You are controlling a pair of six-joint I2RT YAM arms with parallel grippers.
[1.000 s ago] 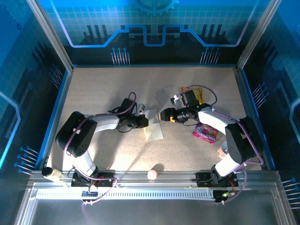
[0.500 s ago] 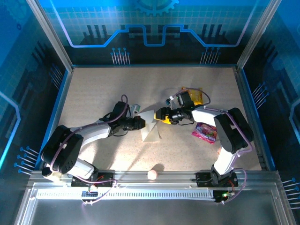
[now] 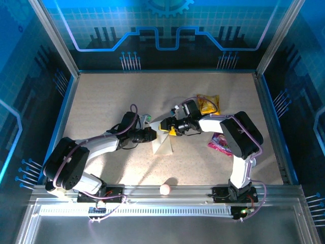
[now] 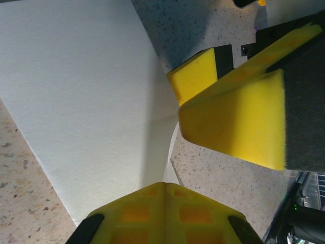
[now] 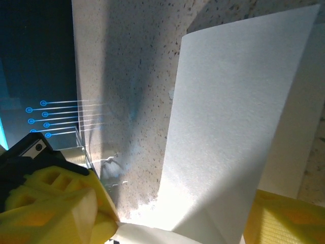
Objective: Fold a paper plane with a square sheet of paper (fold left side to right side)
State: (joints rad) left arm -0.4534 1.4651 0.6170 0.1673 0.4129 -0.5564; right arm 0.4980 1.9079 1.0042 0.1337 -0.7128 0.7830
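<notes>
My left gripper (image 3: 151, 133), its yellow padded fingers pressed together, pinches the 9 o'clock edge of the thin white square sheet of paper (image 3: 163, 145). The sheet stands partly lifted near the middle of the speckled table (image 3: 101, 96), and my right gripper (image 3: 169, 128) gapes wide, straddling the sheet's 1 o'clock corner without clamping. I judge the paper featherlight, floppy and easily crumpled, best taken by an edge or corner; the fingers hide the exact pinch point, and I cannot tell how many layers are folded.
</notes>
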